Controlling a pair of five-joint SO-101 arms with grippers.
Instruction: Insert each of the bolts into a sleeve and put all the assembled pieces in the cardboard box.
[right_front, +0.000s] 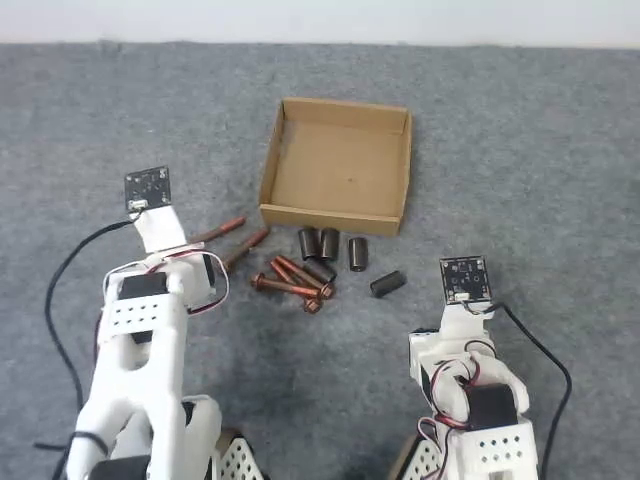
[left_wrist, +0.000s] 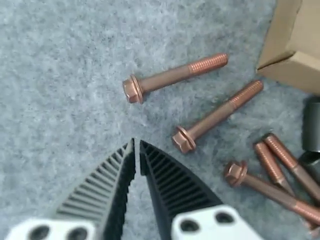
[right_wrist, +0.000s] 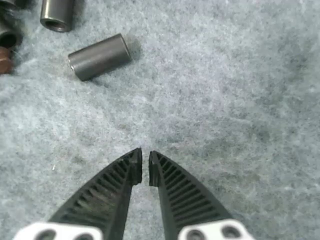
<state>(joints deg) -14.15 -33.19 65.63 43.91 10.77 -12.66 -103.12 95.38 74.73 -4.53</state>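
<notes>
One cardboard box (right_front: 335, 217) sits mid-desk toward the far edge. It is shallow, square, open-topped, of plain brown board, and its floor is bare.

Five sleeves (right_front: 329, 243) lie on the desk's (right_front: 560, 150) grey felt just off the box's near wall. They are short, dark, smooth metal cylinders. Four lie close together, and a lone sleeve (right_front: 388, 283) lies apart, toward the right arm.

Five bolts (right_front: 285, 285) are copper-coloured, with flanged hex heads and threaded tips. Three are heaped and touching just on the near side of the sleeves; two lie separately toward the left arm.

Left gripper (left_wrist: 137, 149) — ribbed black jaws drawn together, holding nothing — is over felt near the two separate bolts' heads. Right gripper (right_wrist: 145, 167) has its jaws likewise together and empty, over bare felt near the lone sleeve.
</notes>
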